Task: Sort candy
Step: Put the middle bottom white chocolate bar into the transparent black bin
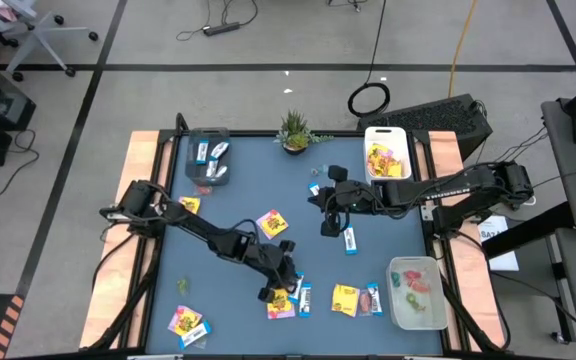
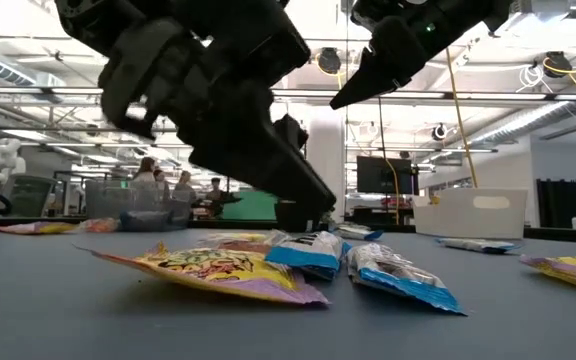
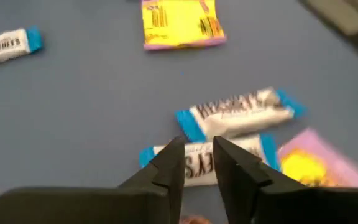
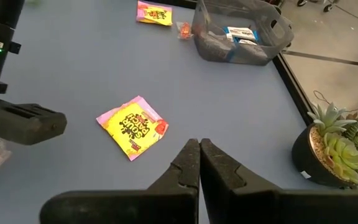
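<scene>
Closest to the low lens lies a yellow packet with a purple edge [image 2: 213,270], flat on the blue table [image 2: 68,320], and just right of it two blue-and-white bars [image 2: 393,275] sit side by side. Over them, upper left of that frame, looms my left gripper [image 2: 303,205], angled down toward the pile.

From above, my left gripper [image 1: 280,285] sits low and centre in the frame, right over that cluster. Through my left wrist camera my fingers [image 3: 173,168] stand slightly apart, a narrow gap between them, tips right over the nearer Hershey's bar [image 3: 201,163]; whether they touch it I cannot tell. A second Hershey's bar [image 3: 238,112] lies just beyond, a yellow packet [image 3: 179,23] farther off.

My right gripper [image 1: 330,215] hovers mid-table, right of centre, fingers [image 4: 188,168] pressed together, pinching nothing. Ahead of it a yellow Sour Patch packet [image 4: 134,126] lies on the mat.

Sorted candy so far: blue-and-white bars in the clear bin [image 1: 190,165] at upper left, yellow packets in the white bin [image 1: 368,135] at upper right, small coloured pieces in the clear bin [image 1: 396,310] at lower right. A potted succulent [image 1: 294,130] stands at top centre.
</scene>
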### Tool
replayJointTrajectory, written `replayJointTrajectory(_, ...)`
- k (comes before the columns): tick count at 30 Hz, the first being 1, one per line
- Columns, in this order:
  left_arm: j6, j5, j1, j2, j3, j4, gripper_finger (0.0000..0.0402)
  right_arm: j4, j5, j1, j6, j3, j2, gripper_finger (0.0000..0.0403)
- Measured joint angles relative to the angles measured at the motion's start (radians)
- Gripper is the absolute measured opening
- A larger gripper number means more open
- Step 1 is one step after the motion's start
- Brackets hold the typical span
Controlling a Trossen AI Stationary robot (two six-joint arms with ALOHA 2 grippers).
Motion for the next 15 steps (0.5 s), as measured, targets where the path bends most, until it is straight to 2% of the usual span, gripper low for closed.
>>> replayJointTrajectory(3,-0.057,0.019,-0.007,0.0,0.005,-0.005,0.0125,0.0,0.0,0.0,0.0,0.0,0.0,0.0)
replayJointTrajectory(8,0.077,0.013,-0.034,0.0,0.005,-0.017,0.02,0.0,0.0,0.0,0.0,0.0,0.0,0.0)
replayJointTrajectory(12,0.076,0.007,-0.033,0.003,0.006,0.003,0.0248,-0.001,0.0,0.0,0.0,0.0,0.0,0.0)
replayJointTrajectory(15,0.075,0.003,-0.035,0.024,0.013,0.017,0.0266,0.0,0.0,0.0,0.0,0.0,0.0,0.0)
